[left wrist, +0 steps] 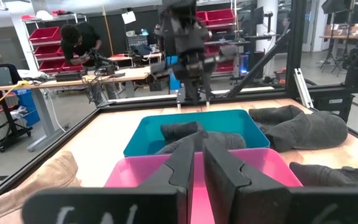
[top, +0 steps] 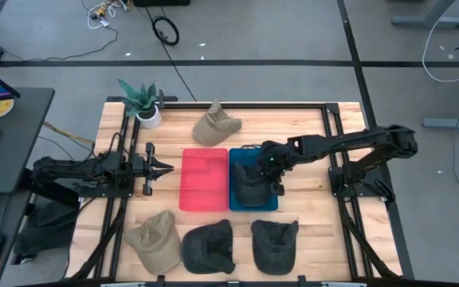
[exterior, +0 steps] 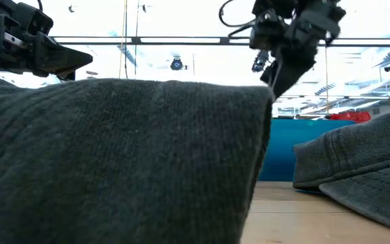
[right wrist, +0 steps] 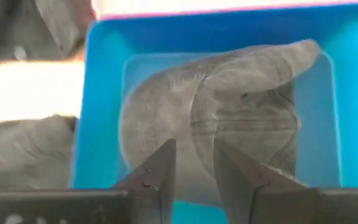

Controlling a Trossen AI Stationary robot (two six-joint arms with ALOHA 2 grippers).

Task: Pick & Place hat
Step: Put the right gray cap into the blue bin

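While the right gripper (top: pixel 275 174) hangs over the blue tray (top: pixel 235 202), its fingers (right wrist: pixel 156 171) stand a little apart with nothing between them, so it reads as released. Directly below it, a dark grey hat (right wrist: pixel 216 118) lies inside the blue tray, crown toward one end and brim toward the other, filling most of the tray floor; the gripper does not touch it as far as the wrist view shows. Just beside the blue tray on its left, touching edge to edge, sits the pink tray (top: pixel 204 179), holding nothing visible. Left gripper (top: pixel 164 167) waits at the pink tray's left edge, well above the table (top: pixel 309 231), fingers pressed together and holding nothing. Along the near edge of the table lie three more hats in a row: a tan hat (top: pixel 154 239) at the left, a dark hat (top: pixel 209 245) in the middle and another dark hat (top: pixel 274 243) at the right, each apart from the trays. At the far edge a second tan hat (top: pixel 213 126) rests near a small potted plant (top: pixel 143 102). Beyond the table, in the left wrist view, a person (left wrist: pixel 79 42) bends over a workbench in the room.
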